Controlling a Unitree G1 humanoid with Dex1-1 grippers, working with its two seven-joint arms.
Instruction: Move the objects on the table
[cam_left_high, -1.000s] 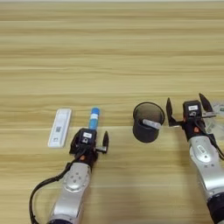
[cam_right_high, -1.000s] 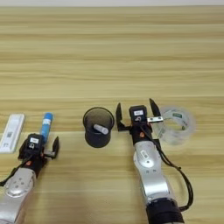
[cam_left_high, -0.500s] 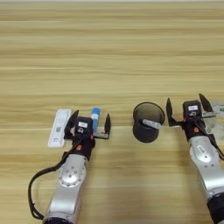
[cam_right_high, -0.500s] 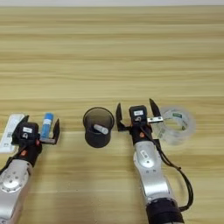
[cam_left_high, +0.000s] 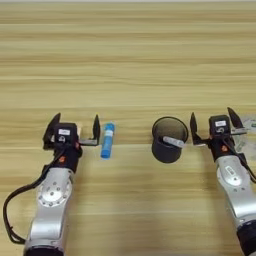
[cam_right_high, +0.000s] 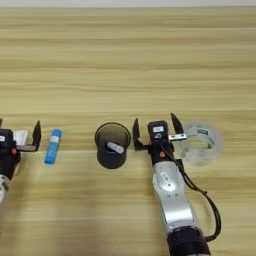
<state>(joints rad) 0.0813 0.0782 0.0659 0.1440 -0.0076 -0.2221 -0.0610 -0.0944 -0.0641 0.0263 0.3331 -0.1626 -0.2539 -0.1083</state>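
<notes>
Left gripper (cam_left_high: 73, 128), fingers spread, sits lower left over the white cassette (cam_right_high: 20, 136), blue tube (cam_left_high: 107, 140) just right. Our right gripper (cam_left_high: 214, 124) is open beside the black cup (cam_left_high: 169, 140). No legible writing.

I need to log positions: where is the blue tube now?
The blue tube lies on the table, left of the black cup and just right of the open left gripper.

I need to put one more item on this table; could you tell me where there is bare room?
The far half of the table is bare. Bare wood also lies near, between the two arms. The middle row is crowded: left gripper, blue tube, black cup, right gripper, tape roll.
</notes>
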